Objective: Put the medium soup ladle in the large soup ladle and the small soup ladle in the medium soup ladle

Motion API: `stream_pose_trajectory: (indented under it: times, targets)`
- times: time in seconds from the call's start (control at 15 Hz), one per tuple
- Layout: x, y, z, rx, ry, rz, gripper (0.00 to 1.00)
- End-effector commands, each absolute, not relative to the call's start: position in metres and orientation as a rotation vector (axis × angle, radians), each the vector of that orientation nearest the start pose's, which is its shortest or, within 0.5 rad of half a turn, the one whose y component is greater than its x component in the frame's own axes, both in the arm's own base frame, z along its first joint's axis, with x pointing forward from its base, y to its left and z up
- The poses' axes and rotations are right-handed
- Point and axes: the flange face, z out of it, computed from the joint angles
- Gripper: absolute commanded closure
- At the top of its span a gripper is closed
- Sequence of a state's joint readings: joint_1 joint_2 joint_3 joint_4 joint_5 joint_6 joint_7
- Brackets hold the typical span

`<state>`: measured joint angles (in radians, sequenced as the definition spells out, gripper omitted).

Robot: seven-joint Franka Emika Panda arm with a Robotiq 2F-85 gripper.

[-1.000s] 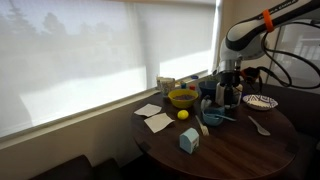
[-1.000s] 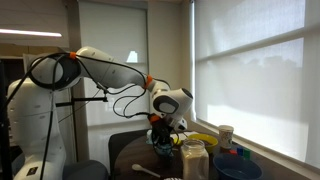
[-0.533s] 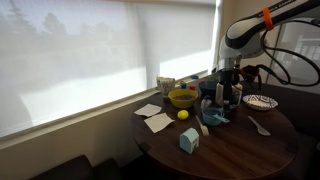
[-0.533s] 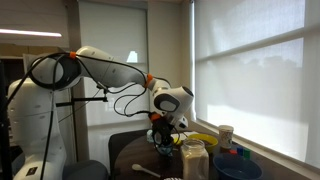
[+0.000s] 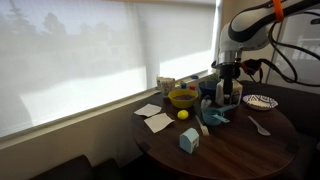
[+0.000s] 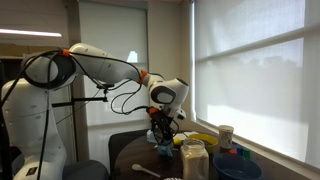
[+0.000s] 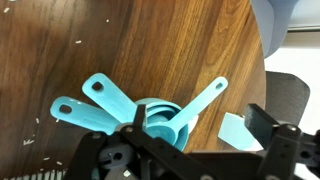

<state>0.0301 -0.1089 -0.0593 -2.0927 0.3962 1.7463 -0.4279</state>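
The three measuring cups [image 7: 165, 112] look nested on the surface [image 7: 150, 40], right under the spread-open end effector [image 7: 200, 120], so it should lift straight up slowly and not bump them.

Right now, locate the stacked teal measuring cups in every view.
Exterior view: stacked teal measuring cups on the table, right of the yellow bowl.
Exterior view: too small to tell, beneath the gripper.
Wrist view: measuring cups at centre, handles fanned out.
Shared landmark: the open gripper above them.

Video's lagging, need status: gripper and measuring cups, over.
Gripper open, empty. Teal measuring cups nested, handles fanned. Pale blue object beside them, apart.
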Motion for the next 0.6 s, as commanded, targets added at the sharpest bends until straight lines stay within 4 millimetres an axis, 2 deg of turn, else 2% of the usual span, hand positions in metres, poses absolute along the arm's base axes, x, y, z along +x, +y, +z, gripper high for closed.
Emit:
stream_pose_trajectory:
  times: [0.0, 0.2, 0.53]
  targets:
    - [0.486, 0.027, 0.475, -2.830, -0.440, 0.156, 0.00]
    - [0.481, 0.030, 0.475, -2.944, -0.518, 0.119, 0.00]
    - [0.474, 0.032, 0.447, -3.003, -0.615, 0.018, 0.00]
